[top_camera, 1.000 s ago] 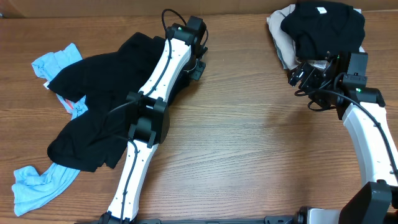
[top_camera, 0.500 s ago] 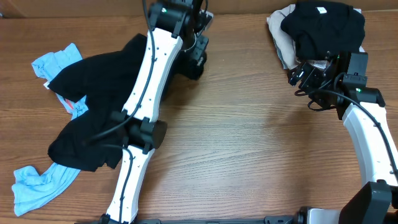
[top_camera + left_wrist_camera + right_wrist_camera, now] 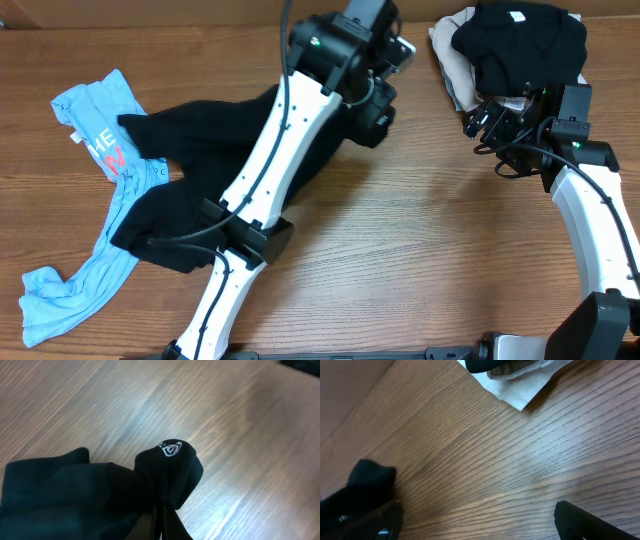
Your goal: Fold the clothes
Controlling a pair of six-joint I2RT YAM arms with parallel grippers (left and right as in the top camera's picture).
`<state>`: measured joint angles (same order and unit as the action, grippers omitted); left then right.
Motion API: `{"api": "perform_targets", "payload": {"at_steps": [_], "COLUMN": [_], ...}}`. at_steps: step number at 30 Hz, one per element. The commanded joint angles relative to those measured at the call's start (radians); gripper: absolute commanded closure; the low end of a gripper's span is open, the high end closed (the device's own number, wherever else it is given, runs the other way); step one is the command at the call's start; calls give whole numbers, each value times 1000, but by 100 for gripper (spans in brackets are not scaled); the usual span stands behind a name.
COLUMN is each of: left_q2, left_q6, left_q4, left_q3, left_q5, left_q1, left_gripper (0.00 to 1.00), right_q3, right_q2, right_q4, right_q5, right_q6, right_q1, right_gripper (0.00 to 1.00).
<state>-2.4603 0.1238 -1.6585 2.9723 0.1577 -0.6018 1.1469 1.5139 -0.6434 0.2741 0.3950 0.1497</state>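
Observation:
A black garment (image 3: 190, 190) lies stretched across the left half of the table. My left gripper (image 3: 375, 112) is shut on one end of it and holds that end up near the table's middle back. In the left wrist view the pinched black cloth (image 3: 150, 485) shows a small white logo, with my left gripper (image 3: 162, 527) closed on it. A light blue shirt (image 3: 95, 135) lies under it at the left. My right gripper (image 3: 487, 117) is open and empty, beside a stack of folded clothes (image 3: 515, 45). In the right wrist view my right gripper (image 3: 477, 520) spans bare wood.
The folded stack has a black item on top and a beige one beneath, at the back right corner. Its white-beige corner (image 3: 520, 382) shows in the right wrist view. A second end of the blue shirt (image 3: 55, 295) lies at the front left.
My left gripper has moved right and up, dragging the black garment toward the table's middle. This uncovered more of the blue shirt. The right arm has not moved.

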Motion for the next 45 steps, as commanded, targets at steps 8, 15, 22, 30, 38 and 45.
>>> {"api": "perform_targets", "payload": {"at_steps": [8,15,22,30,38,45], "left_q2": [-14,-22,-17,9,129,378], "left_q6": [22,22,-22,-108,-182,-313], "left_q4": [41,135,73,-31,-31,-31], "left_q3": [-54,-145,-172,-169,-246,-543], "left_q5": [97,101,-232,-86,-71,-262], "left_q1": [-69,-79,-12,309,491,531], "left_gripper": [96,93,0,0,0,0], "right_q3": [15,15,15,15,15,15], "right_q2": [1,1,1,1,1,1], "right_q4": [5,5,2,0,-33,-23], "right_q5": [7,4,5,5,5,4], "right_q6": [-5,-5,-5,-6,-34,-55], "right_q1": [2,3,3,3,3,3], "right_gripper": [0,0,0,0,0,0]}}
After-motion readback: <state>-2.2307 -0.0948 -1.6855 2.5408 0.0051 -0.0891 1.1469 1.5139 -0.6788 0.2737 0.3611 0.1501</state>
